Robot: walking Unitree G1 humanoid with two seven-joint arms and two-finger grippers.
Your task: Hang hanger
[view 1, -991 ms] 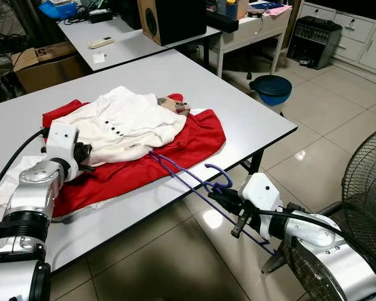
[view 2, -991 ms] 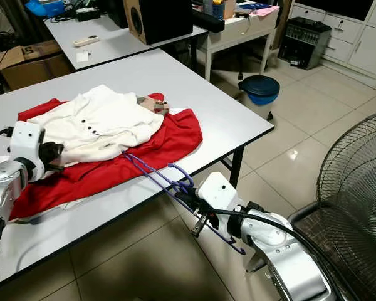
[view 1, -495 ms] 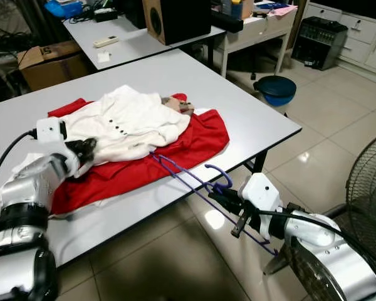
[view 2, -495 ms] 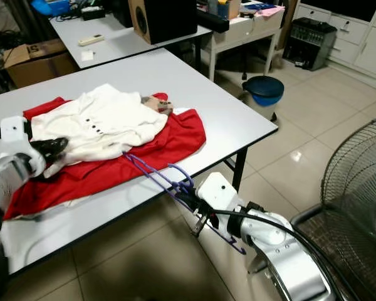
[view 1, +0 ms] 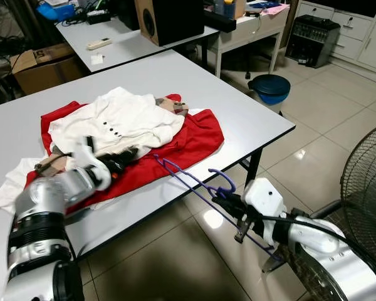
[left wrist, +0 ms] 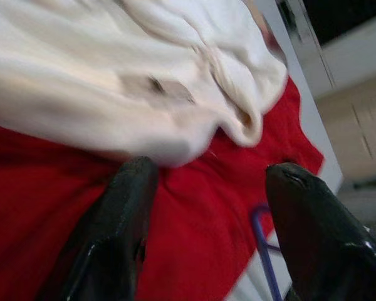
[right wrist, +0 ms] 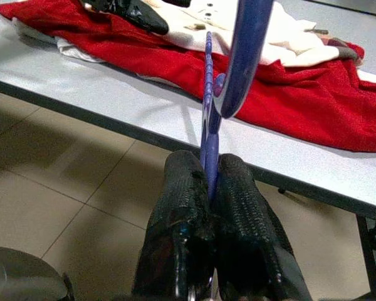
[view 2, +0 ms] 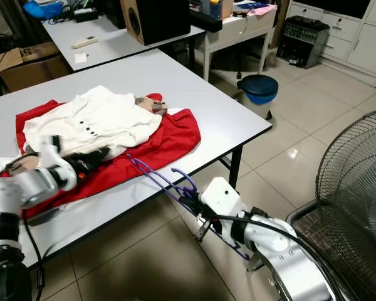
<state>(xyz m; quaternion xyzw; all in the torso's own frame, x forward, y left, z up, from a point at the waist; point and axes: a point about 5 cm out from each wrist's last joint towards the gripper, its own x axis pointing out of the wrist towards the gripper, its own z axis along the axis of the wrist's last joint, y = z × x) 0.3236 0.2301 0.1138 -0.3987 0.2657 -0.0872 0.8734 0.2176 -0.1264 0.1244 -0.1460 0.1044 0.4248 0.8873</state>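
Observation:
A purple hanger [view 1: 189,183] sticks out past the white table's [view 1: 250,119] front edge, its far end resting on a red garment [view 1: 191,141]. My right gripper [view 1: 230,202] is shut on the hanger's bar below the table edge, its hook [right wrist: 238,56] curving up just past the fingers [right wrist: 187,188]. A white buttoned shirt [view 1: 122,120] lies on top of the red garment. My left gripper [view 1: 126,153] is open, low over the red cloth at the shirt's near hem, with its fingers [left wrist: 128,200] pointing toward the hanger's end.
A blue bin [view 1: 270,88] stands on the tiled floor beyond the table's right corner. A black fan grille [view 1: 366,182] is close to my right arm. Behind are a second table with a speaker [view 1: 169,19], a cardboard box [view 1: 41,63] and white cabinets.
My left gripper has swung from the left of the clothes pile to the right across the red garment, closer to the hanger's end. The right gripper still holds the hanger in the same place.

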